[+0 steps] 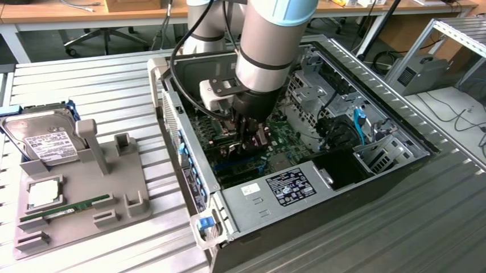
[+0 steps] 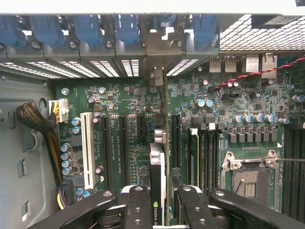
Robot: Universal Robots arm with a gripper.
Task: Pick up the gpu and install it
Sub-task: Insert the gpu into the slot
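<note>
Tool (image 2: 157, 200) is clenching the gpu (image 2: 157, 181) edge-on, holding it upright over the motherboard (image 2: 228, 102) slots inside the open case (image 1: 345, 196). Gpu's bracket end is pointing toward the blue-clipped rear slot covers (image 2: 114, 33).

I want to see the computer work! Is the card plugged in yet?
Nearly. The picking up is done: the fingers hold the gpu edge-on, down inside the open case. In the wrist view it stands over the motherboard, lined up with the black slots and its bracket toward the rear openings. Whether it is fully seated cannot be told, and the fingers have not let go.
</note>
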